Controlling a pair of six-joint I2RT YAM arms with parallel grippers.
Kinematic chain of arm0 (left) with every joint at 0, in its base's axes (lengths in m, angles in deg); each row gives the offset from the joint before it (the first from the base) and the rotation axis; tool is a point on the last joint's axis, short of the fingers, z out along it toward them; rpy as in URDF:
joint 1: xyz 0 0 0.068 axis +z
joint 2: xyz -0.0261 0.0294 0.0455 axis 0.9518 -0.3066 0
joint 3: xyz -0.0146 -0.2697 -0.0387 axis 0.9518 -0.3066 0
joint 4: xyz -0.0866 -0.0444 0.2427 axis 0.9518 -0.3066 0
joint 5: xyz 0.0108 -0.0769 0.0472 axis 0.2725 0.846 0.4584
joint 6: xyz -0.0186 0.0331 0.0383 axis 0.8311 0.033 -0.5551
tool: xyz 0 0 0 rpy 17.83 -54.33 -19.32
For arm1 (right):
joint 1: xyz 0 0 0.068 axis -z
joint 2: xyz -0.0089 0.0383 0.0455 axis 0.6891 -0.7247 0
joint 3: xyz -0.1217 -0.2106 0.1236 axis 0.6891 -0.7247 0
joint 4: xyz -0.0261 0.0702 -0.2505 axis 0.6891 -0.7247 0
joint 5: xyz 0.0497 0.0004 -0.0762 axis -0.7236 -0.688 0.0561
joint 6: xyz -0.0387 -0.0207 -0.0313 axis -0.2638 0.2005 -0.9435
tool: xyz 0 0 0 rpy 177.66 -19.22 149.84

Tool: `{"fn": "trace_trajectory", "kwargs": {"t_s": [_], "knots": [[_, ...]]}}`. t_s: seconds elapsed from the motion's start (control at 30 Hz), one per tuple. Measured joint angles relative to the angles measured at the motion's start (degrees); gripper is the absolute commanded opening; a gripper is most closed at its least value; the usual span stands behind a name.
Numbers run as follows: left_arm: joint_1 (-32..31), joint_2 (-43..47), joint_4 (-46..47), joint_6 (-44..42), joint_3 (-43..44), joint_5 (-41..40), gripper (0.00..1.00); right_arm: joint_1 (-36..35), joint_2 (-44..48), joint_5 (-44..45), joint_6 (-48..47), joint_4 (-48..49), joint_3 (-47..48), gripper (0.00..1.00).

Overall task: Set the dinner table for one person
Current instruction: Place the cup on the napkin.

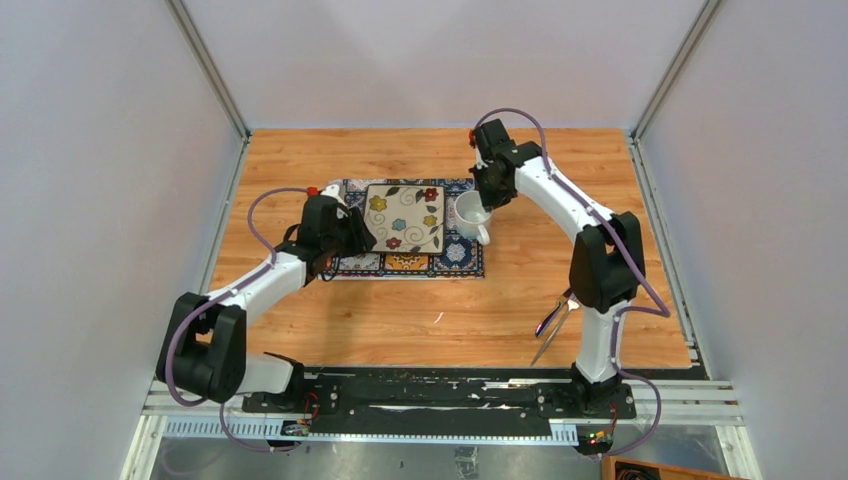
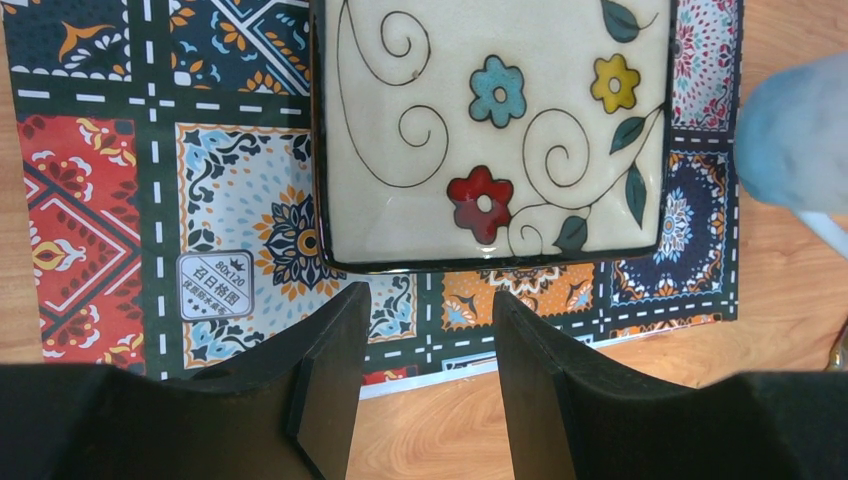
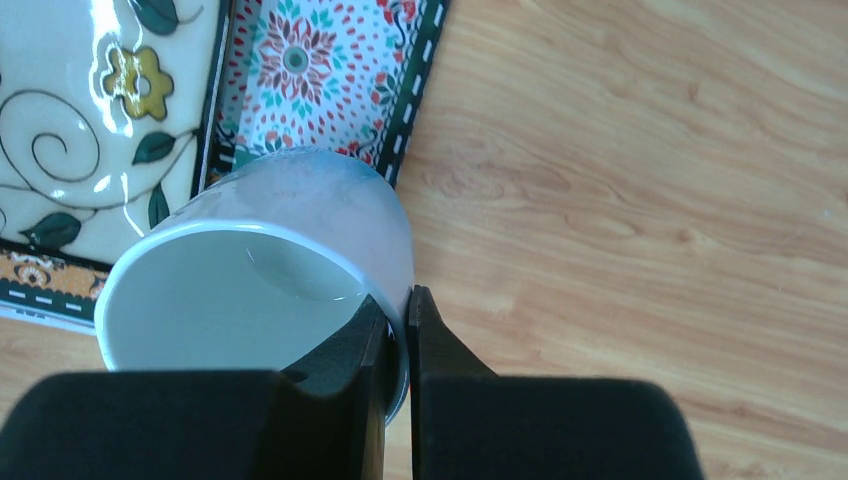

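On the wood-grain dinner table (image 1: pixel 420 310) lies a tile-patterned placemat (image 1: pixel 455 252) with a square cream plate (image 1: pixel 403 217) painted with flowers on it. A white mug (image 1: pixel 471 215) is at the placemat's right edge. My right gripper (image 1: pixel 483 205) is shut on the mug's rim (image 3: pixel 250 290), one finger inside the wall and one outside. Whether the mug rests on the table I cannot tell. My left gripper (image 1: pixel 358 235) stands open and holds nothing. It hovers over the placemat's left part, just short of the plate (image 2: pixel 490 130).
Metal cutlery (image 1: pixel 555 322) lies on the table beside the right arm's base. White walls close in the table on the left, right and back. The mug shows as a pale blur (image 2: pixel 795 130) at the right of the left wrist view.
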Motion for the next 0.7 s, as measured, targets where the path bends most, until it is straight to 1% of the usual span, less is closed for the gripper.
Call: {"fn": "trace_trajectory", "kwargs": {"t_s": [0.3, 0.5, 0.7], "knots": [[0.0, -3.2, 0.2, -0.5, 0.0, -0.2, 0.54, 0.4, -10.4, -0.7, -1.4, -1.3, 12.2, 0.0], [0.0, -3.3, 0.2, -0.6, 0.0, -0.5, 0.54, 1.5, -13.7, -1.4, -1.9, -1.5, 19.0, 0.0], [0.0, -3.3, 0.2, -0.6, 0.0, -0.5, 0.54, 3.6, -15.8, -3.0, -2.1, -1.4, 22.7, 0.0]]}}
